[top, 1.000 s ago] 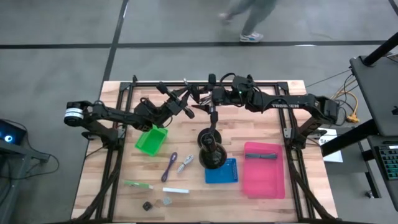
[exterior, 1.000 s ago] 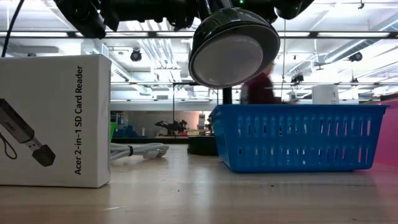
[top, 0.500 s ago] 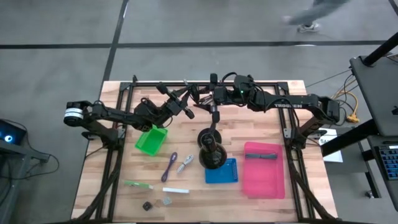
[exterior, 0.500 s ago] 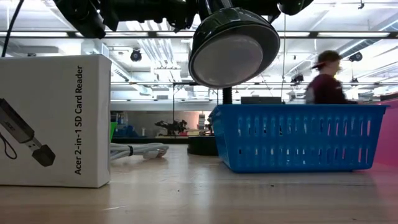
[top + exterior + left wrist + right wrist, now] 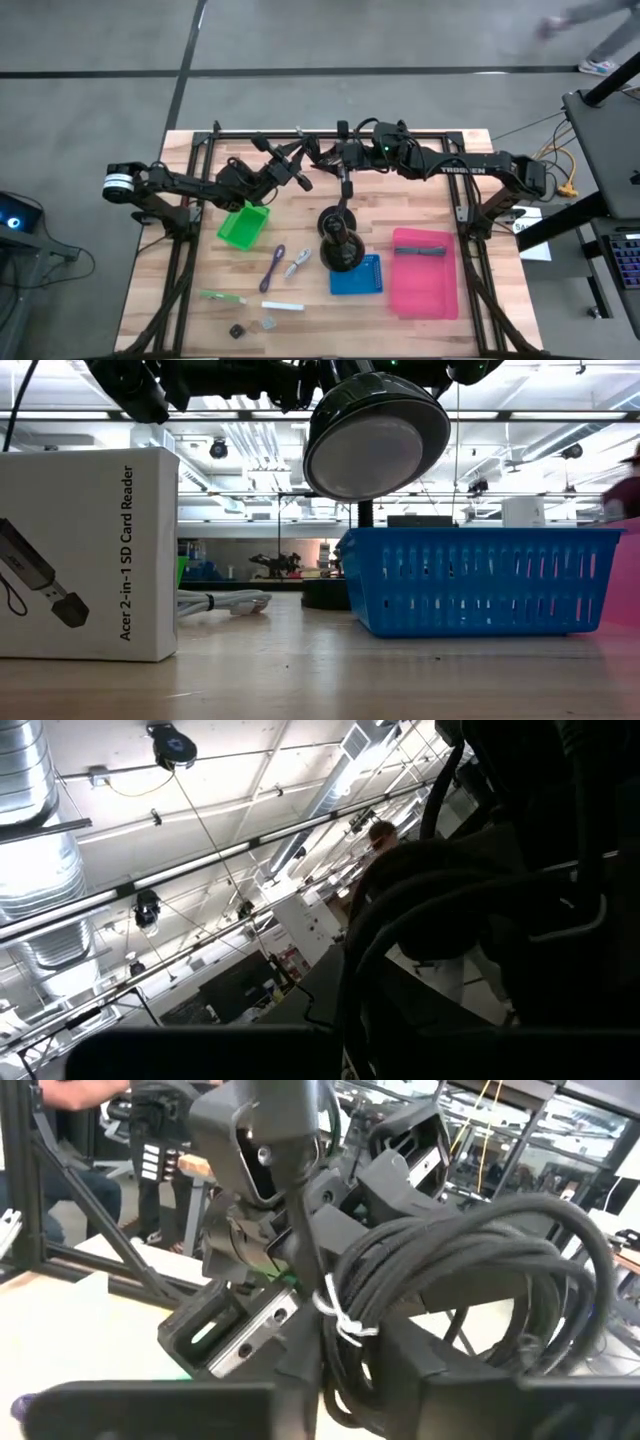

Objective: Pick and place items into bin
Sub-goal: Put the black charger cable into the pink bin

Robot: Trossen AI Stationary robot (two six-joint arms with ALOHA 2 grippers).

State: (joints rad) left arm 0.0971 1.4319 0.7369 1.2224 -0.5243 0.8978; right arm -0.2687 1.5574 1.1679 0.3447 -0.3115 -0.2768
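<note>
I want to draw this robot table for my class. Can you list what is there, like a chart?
table: wooden top
left pincer: at the table's far middle, behind and right of the green bin
right pincer: next to it, empty and closing
bins: green, blue bin, pink bin
in the pink bin: one dark item
loose items: purple tool, green stick, white stick, two tiny cubes
black stand: in the middle, beside the blue bin
</note>
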